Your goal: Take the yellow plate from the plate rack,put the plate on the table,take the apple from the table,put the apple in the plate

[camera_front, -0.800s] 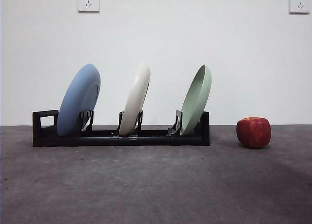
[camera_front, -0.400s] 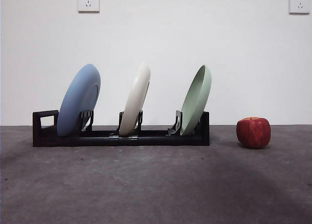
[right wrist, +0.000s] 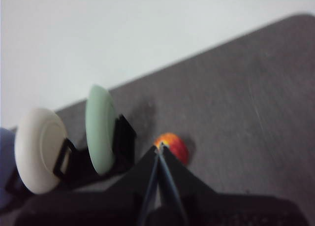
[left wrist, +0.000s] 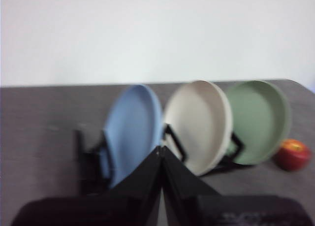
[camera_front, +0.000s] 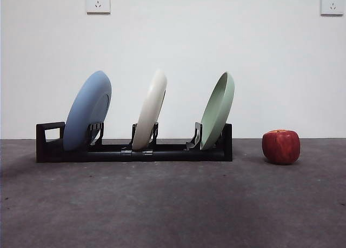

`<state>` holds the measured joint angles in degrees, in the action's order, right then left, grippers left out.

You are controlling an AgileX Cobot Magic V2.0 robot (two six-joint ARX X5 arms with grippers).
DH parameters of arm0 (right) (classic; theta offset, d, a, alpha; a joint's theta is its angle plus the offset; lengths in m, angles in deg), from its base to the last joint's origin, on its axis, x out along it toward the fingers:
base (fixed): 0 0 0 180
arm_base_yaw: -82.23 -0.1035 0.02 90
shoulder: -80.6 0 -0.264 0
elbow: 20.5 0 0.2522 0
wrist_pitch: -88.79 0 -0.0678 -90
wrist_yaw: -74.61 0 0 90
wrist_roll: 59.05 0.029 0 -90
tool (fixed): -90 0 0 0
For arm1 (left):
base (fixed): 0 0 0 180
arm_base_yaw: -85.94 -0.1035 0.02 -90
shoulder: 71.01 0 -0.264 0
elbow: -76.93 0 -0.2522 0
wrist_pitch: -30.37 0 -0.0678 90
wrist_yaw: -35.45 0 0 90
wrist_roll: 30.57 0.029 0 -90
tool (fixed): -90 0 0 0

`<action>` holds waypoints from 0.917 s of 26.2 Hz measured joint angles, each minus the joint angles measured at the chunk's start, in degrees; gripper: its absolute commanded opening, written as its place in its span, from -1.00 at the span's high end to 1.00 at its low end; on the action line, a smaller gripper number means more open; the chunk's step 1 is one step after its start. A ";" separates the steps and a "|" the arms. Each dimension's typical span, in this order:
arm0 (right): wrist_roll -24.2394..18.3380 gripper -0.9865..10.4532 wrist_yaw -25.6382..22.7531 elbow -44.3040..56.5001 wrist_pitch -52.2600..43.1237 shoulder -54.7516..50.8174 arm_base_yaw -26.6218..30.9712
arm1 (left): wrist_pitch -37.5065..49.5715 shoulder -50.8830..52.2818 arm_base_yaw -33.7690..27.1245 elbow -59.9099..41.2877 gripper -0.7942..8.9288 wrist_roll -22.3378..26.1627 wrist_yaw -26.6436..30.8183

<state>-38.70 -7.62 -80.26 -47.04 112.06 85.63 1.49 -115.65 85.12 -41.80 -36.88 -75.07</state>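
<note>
3 plates stand in the rack — ours, the yellow plate, in the middle slot, untouched; apple well apart on the table. Left gripper and right gripper are both closed, empty. Step 1 hasn't begun — next we'd open and reach the plate's rim.

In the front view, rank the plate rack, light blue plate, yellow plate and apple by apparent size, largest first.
1. plate rack, by far the longest.
2. light blue plate and yellow plate: similar height; the blue shows more face and looks bigger, but both stand turned, so unsure.
3. apple, smallest.
</note>
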 measured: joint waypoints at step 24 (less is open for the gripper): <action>-16.68 0.83 25.70 -9.94 16.57 26.38 -0.02 | -16.17 -51.60 12.87 40.24 0.74 -0.37 -21.97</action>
<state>-55.37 18.09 -90.21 -30.47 138.44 85.60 -14.68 -167.25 98.00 -1.56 -37.25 -97.03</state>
